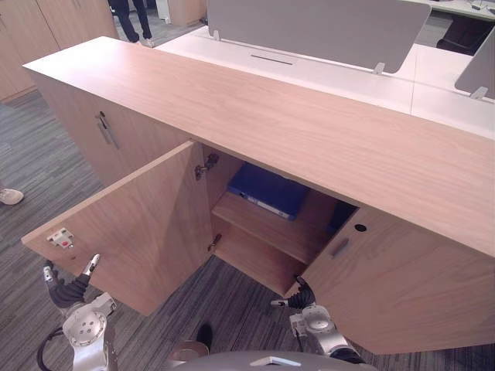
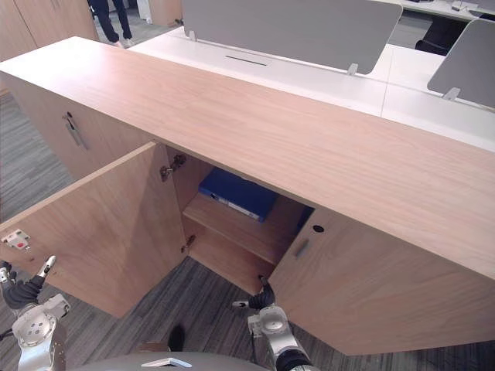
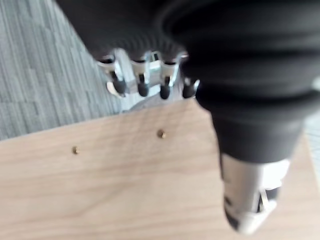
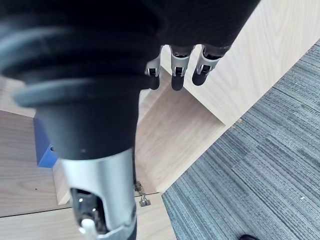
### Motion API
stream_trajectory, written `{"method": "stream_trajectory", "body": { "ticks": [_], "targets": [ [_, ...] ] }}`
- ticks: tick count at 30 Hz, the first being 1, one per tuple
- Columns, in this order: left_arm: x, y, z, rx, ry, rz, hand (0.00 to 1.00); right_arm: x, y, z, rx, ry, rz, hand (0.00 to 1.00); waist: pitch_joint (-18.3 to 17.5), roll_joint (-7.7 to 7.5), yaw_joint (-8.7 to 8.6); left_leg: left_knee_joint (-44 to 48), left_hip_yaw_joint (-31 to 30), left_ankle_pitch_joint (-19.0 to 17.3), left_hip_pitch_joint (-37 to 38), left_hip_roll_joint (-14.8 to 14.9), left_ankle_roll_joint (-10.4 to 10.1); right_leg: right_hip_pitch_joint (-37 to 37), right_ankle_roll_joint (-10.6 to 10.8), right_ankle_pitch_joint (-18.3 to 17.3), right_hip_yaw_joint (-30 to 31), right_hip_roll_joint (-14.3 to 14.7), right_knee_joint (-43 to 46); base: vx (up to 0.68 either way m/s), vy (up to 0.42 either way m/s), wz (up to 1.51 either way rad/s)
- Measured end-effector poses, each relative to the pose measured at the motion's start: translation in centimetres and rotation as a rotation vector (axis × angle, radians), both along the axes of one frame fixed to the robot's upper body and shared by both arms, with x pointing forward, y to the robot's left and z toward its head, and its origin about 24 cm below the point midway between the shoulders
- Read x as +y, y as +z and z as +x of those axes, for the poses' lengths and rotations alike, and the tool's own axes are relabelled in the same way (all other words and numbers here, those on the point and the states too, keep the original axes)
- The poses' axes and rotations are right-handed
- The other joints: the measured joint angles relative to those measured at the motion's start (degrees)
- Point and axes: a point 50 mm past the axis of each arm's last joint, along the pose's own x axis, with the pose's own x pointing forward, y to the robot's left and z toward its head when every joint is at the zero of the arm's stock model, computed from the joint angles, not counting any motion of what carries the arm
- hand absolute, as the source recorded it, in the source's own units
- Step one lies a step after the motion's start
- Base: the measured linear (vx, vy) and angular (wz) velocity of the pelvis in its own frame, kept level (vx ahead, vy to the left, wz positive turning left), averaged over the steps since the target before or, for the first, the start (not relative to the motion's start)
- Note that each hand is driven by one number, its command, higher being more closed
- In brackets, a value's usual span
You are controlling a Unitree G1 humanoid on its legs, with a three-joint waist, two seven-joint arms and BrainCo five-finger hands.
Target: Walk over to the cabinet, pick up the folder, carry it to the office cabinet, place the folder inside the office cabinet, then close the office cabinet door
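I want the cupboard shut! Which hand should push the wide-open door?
Left, probably. The left hand sits beside the free edge of the wide-open door; the right hand is by the other door.

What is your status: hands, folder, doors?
Left hand open, empty, by the open left door; right hand open, empty, by the right door. Blue folder lies on the shelf inside. Nothing in the way.

No lettering or number can be read on the office cabinet (image 1: 309, 131): the small white-and-red tag (image 1: 60, 238) inside its open door (image 1: 147, 224) and the pale strip along the edge of the blue folder (image 1: 267, 188) are too small to make out.
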Motion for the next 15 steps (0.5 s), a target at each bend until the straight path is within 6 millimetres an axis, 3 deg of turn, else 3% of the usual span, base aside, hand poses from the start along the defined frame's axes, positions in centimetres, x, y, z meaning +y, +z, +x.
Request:
{"method": "stream_trajectory", "body": {
  "ticks": [15],
  "targets": [
    [0.49,-0.14,-0.98,0.037,0.028,0.02,0.0,-0.24,0.03,0.04,-0.001,-0.01,0.0,0.0,0.02,-0.04,0.3,0.0,1.56,-0.43,0.34,0.36,-0.13,0.02,0.28,0.24,1.14,0.15,-0.32,0.02,-0.026,-0.04]
  ]
}}
